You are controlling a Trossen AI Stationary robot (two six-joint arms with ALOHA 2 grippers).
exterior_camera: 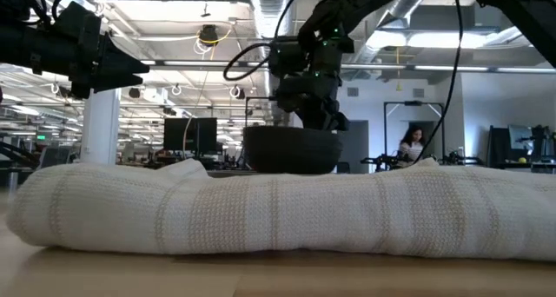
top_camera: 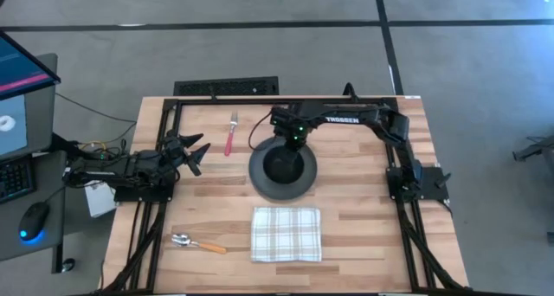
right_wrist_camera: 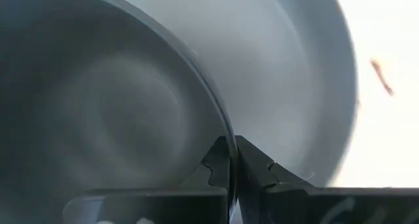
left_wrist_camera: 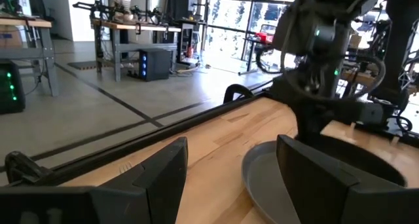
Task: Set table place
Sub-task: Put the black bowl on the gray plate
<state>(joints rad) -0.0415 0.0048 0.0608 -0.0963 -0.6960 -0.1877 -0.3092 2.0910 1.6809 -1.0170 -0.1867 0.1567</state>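
Note:
The dark grey plate [top_camera: 260,185] lies at the table's middle, and the black bowl [top_camera: 283,164] sits over its centre. My right gripper [top_camera: 291,140] reaches in from the right and is shut on the bowl's far rim. The low view shows the bowl [exterior_camera: 291,149] behind the checked napkin [exterior_camera: 278,214], which hides its base. My left gripper [top_camera: 196,152] is open and empty at the table's left. The pink-handled fork [top_camera: 230,134] lies far left of the plate. The orange-handled spoon [top_camera: 196,242] lies near left, and the napkin [top_camera: 286,234] lies near the front edge. My right gripper pinches the bowl's rim [right_wrist_camera: 226,129] on its far side, one finger inside the bowl and one outside. The fingers come from above and point down. The bowl stays upright over the plate [right_wrist_camera: 294,67]. I cannot tell whether its base rests on the plate.
The table's black rail frame [top_camera: 164,123] runs along its left, far and right sides. The left wrist view shows the plate [left_wrist_camera: 262,178] and the right arm [left_wrist_camera: 314,73] ahead of my left fingers. A person [exterior_camera: 412,145] is in the room far behind.

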